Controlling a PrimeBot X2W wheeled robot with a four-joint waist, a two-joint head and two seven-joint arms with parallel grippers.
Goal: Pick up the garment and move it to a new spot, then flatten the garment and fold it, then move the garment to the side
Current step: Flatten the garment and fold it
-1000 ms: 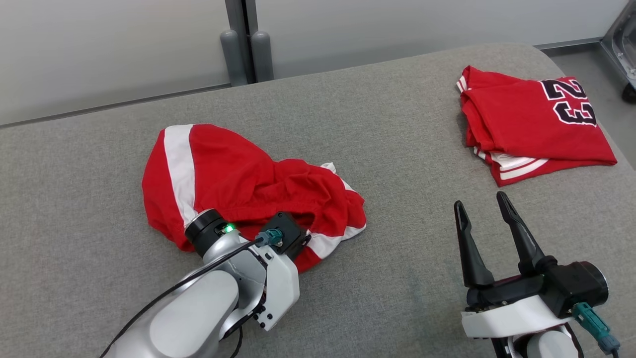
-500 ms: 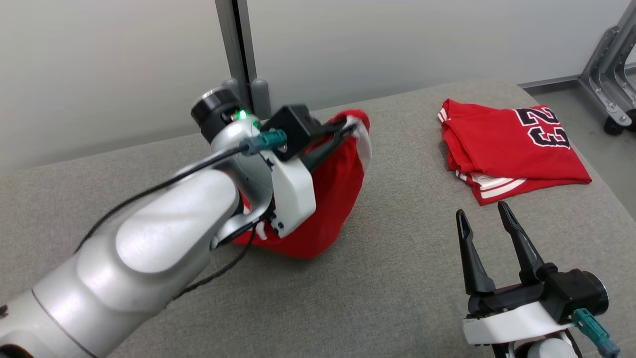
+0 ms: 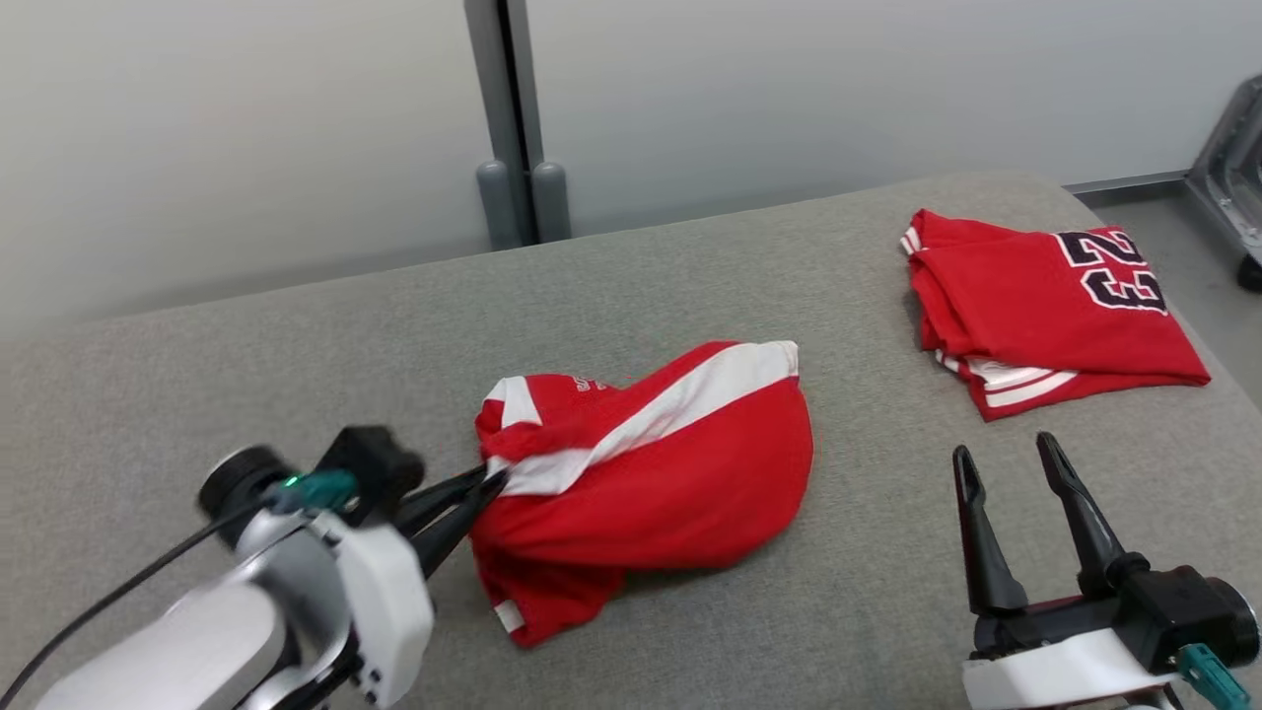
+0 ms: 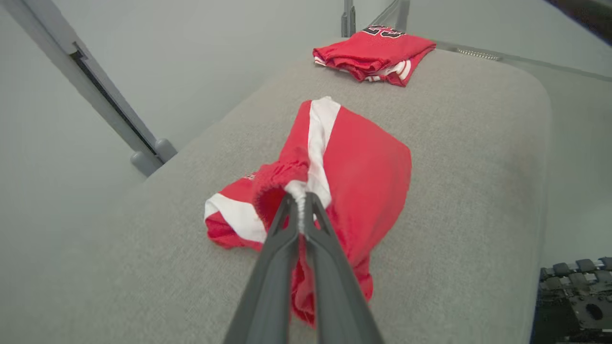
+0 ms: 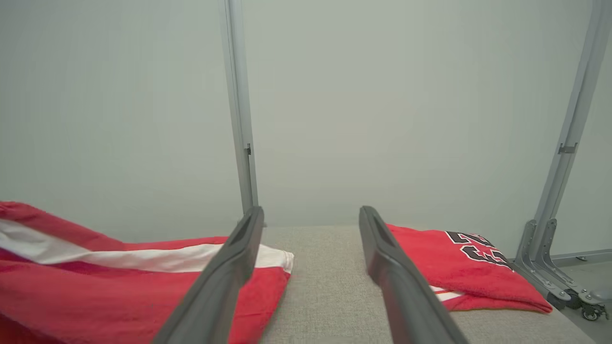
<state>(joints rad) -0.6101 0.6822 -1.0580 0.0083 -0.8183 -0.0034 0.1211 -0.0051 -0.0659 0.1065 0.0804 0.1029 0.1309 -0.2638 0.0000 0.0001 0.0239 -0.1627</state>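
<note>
The left gripper (image 3: 496, 480) is clamped on the gathered waistband of the crumpled, white-striped red shorts (image 3: 670, 483) lying mid-surface on the grey woven-fabric table (image 3: 296, 345), while the right gripper (image 3: 1004, 446), fingers apart, hovers near the folded red jersey (image 3: 1035, 306).

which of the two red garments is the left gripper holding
The crumpled white-striped garment mid-table, pinched at its edge by the left gripper; the folded number 23 jersey lies apart, far right.
</note>
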